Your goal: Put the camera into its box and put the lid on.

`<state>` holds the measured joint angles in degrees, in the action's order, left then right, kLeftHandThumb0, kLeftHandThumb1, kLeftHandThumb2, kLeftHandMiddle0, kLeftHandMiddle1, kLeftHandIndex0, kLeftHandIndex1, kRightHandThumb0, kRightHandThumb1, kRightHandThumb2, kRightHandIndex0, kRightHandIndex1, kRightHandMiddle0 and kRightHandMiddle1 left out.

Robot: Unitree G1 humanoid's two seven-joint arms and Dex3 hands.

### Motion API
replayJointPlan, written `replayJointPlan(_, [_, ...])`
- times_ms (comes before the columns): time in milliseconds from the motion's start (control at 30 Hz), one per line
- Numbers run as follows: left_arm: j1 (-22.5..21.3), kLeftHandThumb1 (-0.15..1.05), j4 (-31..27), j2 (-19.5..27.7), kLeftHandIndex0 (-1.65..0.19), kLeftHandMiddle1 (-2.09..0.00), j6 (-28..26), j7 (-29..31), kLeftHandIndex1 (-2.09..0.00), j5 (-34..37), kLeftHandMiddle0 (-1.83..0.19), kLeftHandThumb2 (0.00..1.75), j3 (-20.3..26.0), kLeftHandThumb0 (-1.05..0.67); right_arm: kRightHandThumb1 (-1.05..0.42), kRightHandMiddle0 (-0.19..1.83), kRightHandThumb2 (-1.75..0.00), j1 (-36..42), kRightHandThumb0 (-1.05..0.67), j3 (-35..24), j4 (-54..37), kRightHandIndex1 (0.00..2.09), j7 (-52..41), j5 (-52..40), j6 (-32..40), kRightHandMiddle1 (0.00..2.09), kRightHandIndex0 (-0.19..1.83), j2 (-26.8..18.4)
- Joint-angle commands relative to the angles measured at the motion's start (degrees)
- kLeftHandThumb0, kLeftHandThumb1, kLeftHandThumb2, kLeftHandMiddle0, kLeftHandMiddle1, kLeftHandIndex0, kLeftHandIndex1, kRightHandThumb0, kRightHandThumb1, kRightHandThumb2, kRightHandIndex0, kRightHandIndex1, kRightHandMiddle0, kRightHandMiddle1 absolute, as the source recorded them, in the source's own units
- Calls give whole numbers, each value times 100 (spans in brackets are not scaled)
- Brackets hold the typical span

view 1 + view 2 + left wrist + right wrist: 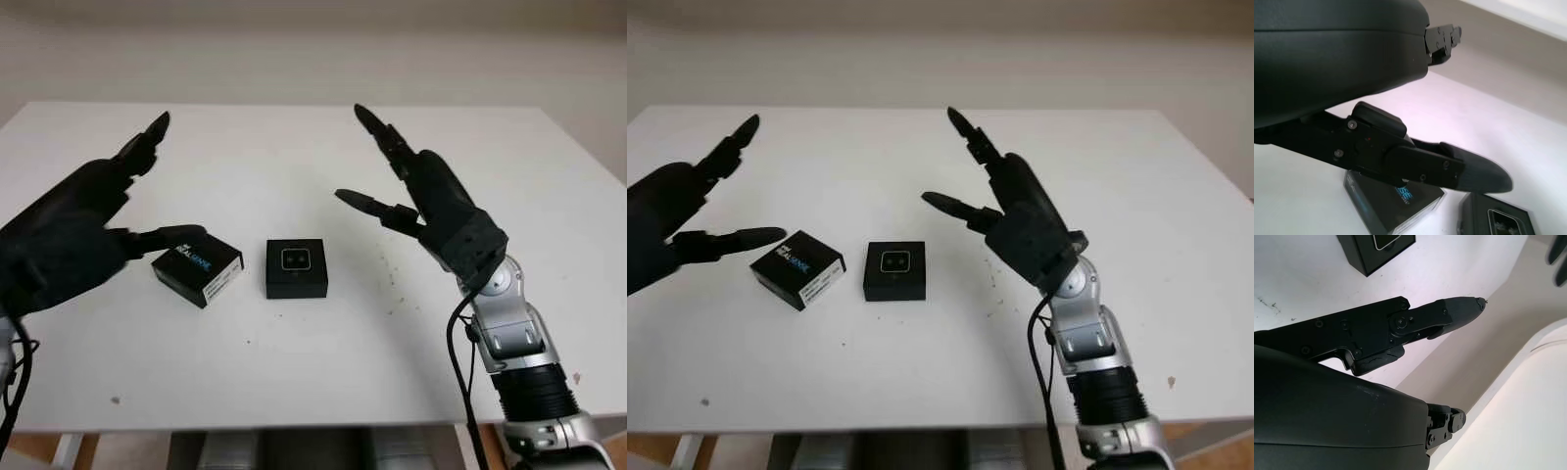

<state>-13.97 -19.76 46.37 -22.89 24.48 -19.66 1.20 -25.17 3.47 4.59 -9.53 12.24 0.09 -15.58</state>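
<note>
A square black box (pixel 297 267) lies at the table's middle, and a small camera face with a light rim shows in its top. Just left of it lies a flat black box part (pixel 197 262) with a white and blue label, turned at an angle. My left hand (pixel 165 182) hovers open above and left of the labelled part, thumb tip at its far corner in the left eye view. Raised over the table to the right of the square box, my right hand (pixel 350 154) is open and holds nothing. The left wrist view has the labelled part (pixel 1396 208) and the square box (pixel 1498 221) below the thumb.
The white table (pixel 294 372) has a few small dark specks right of the square box and one near its front left edge. A pale wall stands behind the far edge. The right arm's silver forearm (pixel 509 343) rises from the front right.
</note>
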Motion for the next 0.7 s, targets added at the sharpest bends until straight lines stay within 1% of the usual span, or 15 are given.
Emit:
replayJointPlan(0, [-218,105,23,-215,19,0,-355,-137,0,-483,19,27,-429,-98,-105,7,-11,-67,-65,-113,-178,6,53,-63,101,11,0,17])
replayJointPlan(67, [-313,105,8,-465,19,0,-769,-219,0,-951,19,28,-772,-98,-105,7,-11,-43,-66,-134,-276,6,105,-59,181,11,1,28])
replayJointPlan(133, [-385,105,-7,-653,19,0,-1181,-167,0,-1404,19,34,-1112,-98,-105,7,-11,-13,-66,-154,-337,7,135,-60,217,11,1,25])
replayJointPlan(200, [-417,105,-15,-864,19,0,-1517,-136,0,-1737,19,37,-1356,-99,-105,7,-12,8,-66,-171,-369,6,179,-53,208,11,1,23])
replayJointPlan(267, [-426,105,-4,-1023,19,0,-1724,-112,0,-1998,19,39,-1545,-99,-105,8,-11,24,-65,-200,-369,7,238,-67,113,11,3,28])
replayJointPlan(367, [-392,105,44,-1218,19,0,-1884,-126,0,-2338,19,45,-1736,-102,-105,8,-12,54,-66,-232,-448,7,287,-45,169,11,3,17])
replayJointPlan(500, [-331,105,126,-1496,19,0,-2115,-182,0,-2687,19,44,-1852,-102,-105,8,-13,84,-66,-302,-516,6,325,-90,186,11,1,9])
replayJointPlan(667, [-308,105,281,-1511,19,0,-2248,-14,0,-3259,19,43,-2122,-104,-105,7,-11,82,-63,-421,-595,6,346,-235,251,9,1,30])
